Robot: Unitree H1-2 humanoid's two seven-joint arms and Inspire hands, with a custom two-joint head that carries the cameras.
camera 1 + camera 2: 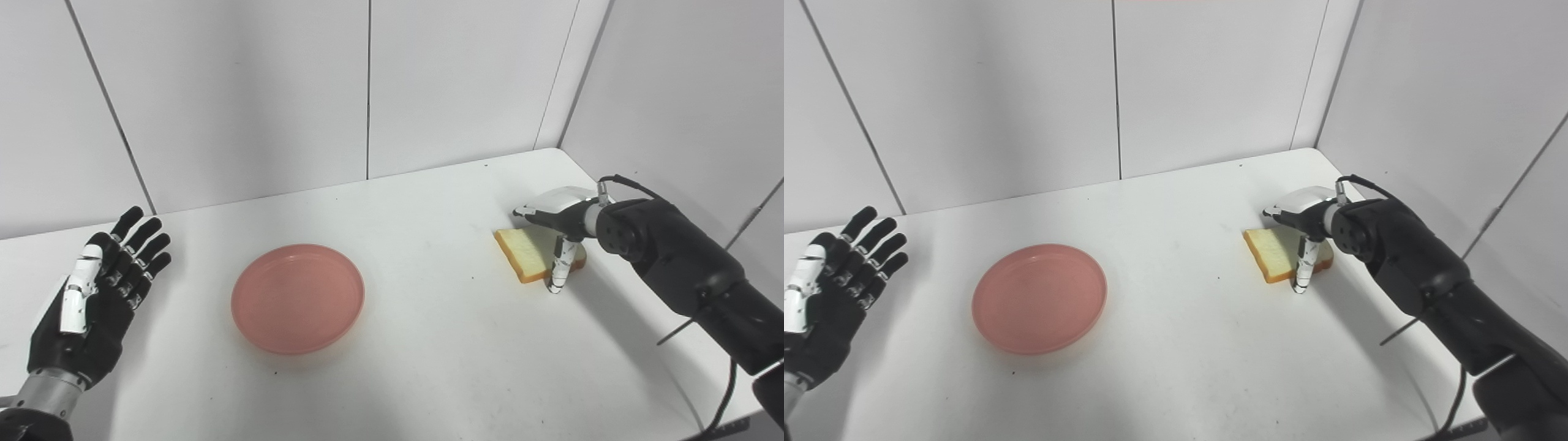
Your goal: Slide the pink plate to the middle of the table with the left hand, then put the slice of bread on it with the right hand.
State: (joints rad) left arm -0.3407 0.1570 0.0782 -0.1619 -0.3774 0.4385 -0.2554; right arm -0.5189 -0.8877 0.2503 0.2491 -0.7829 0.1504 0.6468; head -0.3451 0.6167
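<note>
The pink plate [298, 298] lies empty on the white table, a little left of the middle. My left hand [98, 288] is open with fingers spread, raised at the table's left side, well apart from the plate. The slice of bread [525, 252] lies on the table at the right. My right hand [560, 223] is over the bread's right part, with fingers stretched above it and the thumb pointing down at its near edge. The hand hides the right part of the bread. I cannot see a firm hold on it.
The white table [429, 343] is closed in by white wall panels at the back and right. The right forearm [680, 269] and its cable reach across the table's right front corner.
</note>
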